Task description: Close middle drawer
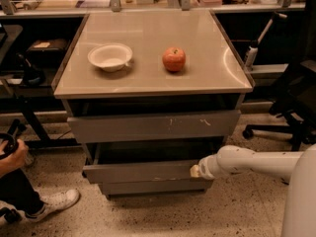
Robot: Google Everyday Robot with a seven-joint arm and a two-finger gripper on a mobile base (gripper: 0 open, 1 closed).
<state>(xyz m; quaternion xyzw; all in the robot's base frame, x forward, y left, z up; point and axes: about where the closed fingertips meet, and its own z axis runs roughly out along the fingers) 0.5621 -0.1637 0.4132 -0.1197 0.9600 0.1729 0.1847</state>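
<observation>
The middle drawer (143,171) is a wide, shallow grey drawer with a plain front. It stands slightly pulled out of the cabinet, with a dark strip of its inside showing above the front. My gripper (196,171) is at the end of the white arm reaching in from the right, and its tip presses against the right end of the drawer's front. Above it is the taller grey front with white scratches (153,126); below it is the lowest plain front (155,187).
On the cabinet's beige top (207,78) stand a white bowl (110,57) and a red apple (174,59). A person's hand and shoe (49,203) are at the lower left. An office chair (296,102) stands at the right. Desks line the back.
</observation>
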